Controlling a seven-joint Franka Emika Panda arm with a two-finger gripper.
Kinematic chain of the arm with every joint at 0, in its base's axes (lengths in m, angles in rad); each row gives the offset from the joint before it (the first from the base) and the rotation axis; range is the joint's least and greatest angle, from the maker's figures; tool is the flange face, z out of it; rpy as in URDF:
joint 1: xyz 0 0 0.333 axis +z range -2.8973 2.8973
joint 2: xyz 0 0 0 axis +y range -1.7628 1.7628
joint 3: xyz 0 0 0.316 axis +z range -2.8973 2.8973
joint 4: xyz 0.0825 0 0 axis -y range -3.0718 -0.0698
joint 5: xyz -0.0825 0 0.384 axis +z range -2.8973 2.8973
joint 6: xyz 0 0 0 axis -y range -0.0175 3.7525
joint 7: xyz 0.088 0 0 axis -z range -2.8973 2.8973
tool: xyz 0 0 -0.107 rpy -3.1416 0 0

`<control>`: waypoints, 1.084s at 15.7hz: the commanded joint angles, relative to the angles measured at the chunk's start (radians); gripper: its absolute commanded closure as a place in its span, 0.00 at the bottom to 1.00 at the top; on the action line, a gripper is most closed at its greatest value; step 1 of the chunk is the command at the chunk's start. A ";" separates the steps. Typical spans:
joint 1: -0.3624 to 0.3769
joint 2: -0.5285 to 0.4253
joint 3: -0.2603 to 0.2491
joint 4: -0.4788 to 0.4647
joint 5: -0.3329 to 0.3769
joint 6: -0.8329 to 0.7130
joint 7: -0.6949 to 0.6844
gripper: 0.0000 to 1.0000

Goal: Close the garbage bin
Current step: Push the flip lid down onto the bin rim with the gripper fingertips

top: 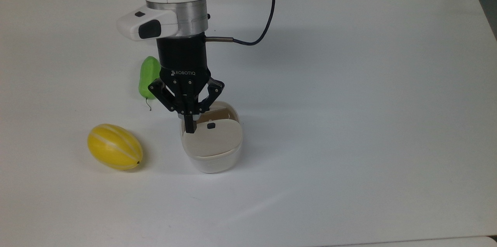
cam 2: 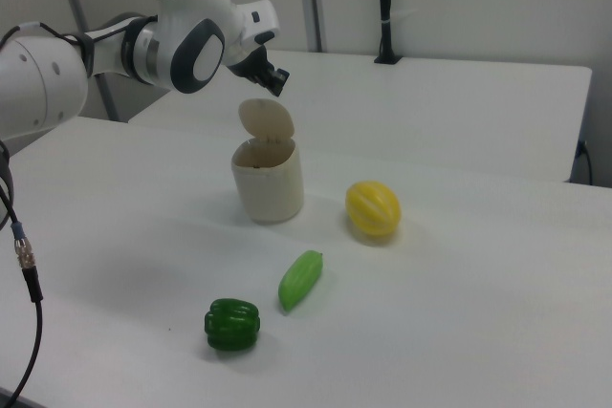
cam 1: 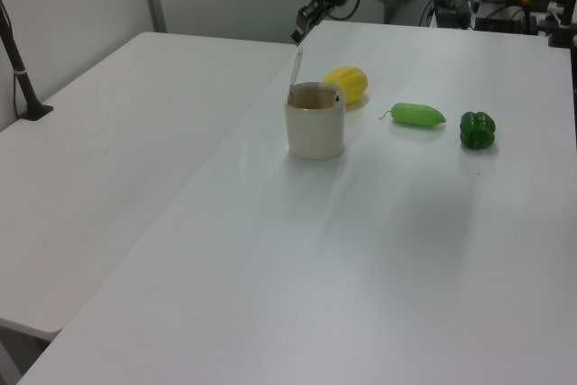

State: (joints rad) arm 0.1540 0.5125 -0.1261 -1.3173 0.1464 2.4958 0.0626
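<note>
White table [top: 349,84]; garbage bin [top: 211,157] mid-table, lid [cam 2: 267,122] upright, open. Gripper [top: 190,128], fingers pinched together, empty, hangs above lid's top edge, toward bin's 10 o'clock in top view; probably not touching

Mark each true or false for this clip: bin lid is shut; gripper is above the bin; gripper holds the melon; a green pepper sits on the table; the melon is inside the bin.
1. The bin lid is shut. False: it stands upright, open.
2. The gripper is above the bin. True.
3. The gripper holds the melon. False: its fingers are shut on nothing.
4. A green pepper sits on the table. True.
5. The melon is inside the bin. False: it lies on the table beside it.
</note>
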 commanded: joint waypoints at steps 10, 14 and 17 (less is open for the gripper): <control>-0.001 -0.009 0.005 0.000 0.019 -0.323 -0.121 1.00; -0.002 -0.008 0.005 -0.025 0.018 -0.368 -0.139 1.00; -0.001 -0.005 0.003 -0.068 0.015 -0.364 -0.144 1.00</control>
State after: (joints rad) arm 0.1510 0.5193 -0.1188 -1.3307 0.1464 2.1426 -0.0473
